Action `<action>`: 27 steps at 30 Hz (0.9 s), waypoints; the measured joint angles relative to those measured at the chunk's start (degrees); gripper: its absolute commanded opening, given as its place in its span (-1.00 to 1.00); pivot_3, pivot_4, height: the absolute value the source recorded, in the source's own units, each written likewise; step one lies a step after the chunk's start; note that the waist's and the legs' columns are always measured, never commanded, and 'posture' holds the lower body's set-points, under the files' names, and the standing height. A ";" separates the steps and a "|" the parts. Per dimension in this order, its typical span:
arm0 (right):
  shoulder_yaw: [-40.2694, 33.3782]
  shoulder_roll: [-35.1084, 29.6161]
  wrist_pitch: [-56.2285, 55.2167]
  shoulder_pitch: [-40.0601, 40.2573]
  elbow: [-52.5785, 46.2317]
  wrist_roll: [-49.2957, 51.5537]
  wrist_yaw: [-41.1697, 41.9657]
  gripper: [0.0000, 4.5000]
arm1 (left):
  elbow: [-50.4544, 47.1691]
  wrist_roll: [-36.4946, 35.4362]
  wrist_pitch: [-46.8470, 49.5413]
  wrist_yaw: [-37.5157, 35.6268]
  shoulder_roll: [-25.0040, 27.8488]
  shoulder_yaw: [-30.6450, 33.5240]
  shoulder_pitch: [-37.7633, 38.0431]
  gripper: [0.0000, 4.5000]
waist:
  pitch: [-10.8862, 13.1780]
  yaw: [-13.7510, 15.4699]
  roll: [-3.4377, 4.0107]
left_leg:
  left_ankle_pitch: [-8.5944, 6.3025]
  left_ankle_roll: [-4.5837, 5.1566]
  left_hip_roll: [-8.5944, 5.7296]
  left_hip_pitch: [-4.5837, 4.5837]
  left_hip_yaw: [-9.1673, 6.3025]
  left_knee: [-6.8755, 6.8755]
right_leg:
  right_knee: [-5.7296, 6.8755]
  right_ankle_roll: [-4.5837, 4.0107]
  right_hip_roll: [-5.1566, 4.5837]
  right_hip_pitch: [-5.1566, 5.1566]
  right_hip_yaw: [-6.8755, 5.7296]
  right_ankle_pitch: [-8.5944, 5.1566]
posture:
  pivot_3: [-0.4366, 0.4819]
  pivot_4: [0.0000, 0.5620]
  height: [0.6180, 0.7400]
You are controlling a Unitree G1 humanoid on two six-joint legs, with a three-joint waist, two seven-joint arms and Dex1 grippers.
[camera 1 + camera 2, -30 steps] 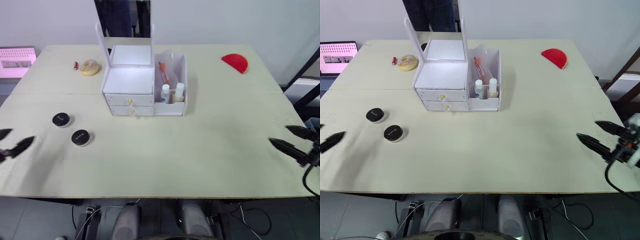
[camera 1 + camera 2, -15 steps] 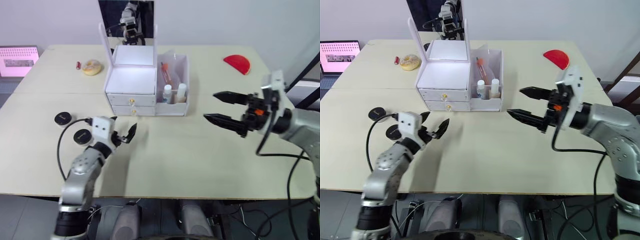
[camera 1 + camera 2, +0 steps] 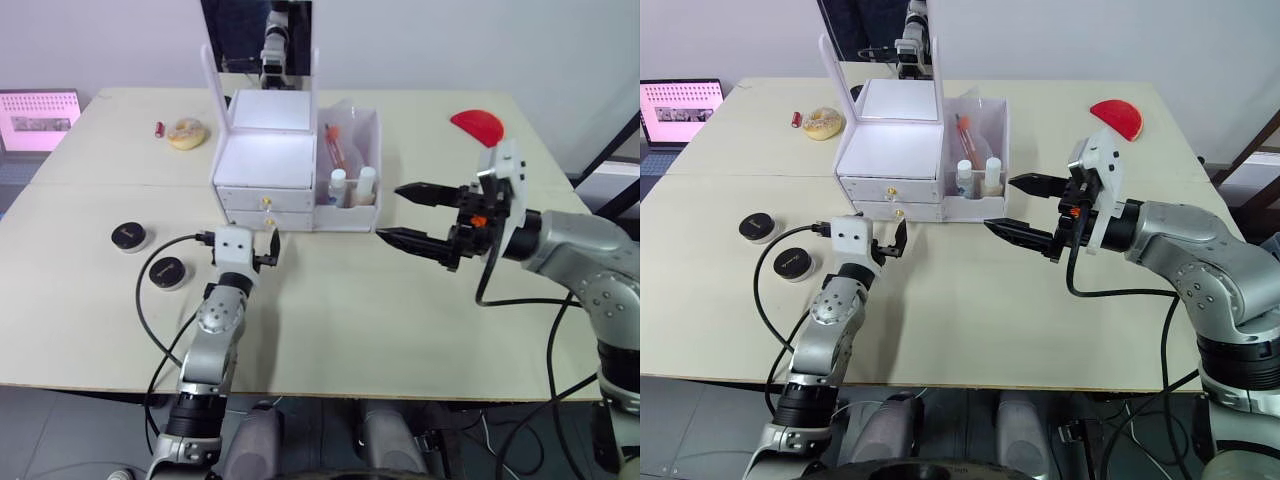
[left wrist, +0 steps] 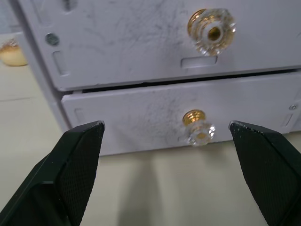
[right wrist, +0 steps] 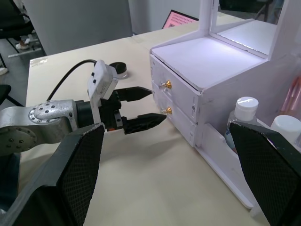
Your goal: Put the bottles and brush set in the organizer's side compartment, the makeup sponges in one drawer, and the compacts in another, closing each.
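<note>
Knob [image 4: 199, 130] of lower drawer directly ahead of left gripper [image 3: 262, 252], between wide-open empty fingers, not yet touched. Right gripper [image 3: 408, 215] open and empty, hovering beside organizer [image 3: 262, 170], farther from drawers. Compacts [image 3: 167, 272] lying left of left arm. Bottles [image 3: 350, 186] standing in side compartment. Wrist view reveals lower drawer shut.

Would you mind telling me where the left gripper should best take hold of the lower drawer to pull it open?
Best by its small gold and clear knob, from the front. The knob juts from an otherwise flat drawer face, and the left gripper is open with the knob lying between its fingers, so closing on it and pulling straight back should probably work.
</note>
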 measured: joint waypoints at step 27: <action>0.11 0.05 -0.26 -0.93 0.03 -2.46 1.06 1.00 | 1.68 -0.53 -3.33 -1.24 -3.25 -0.30 1.00 -0.87 | 0.00 -0.20 0.00 | 0.00 0.00 0.00 -0.01 0.00 -0.06 | -0.04 0.04 0.00 -0.03 0.00 -0.03 | -0.05 -0.47 0.99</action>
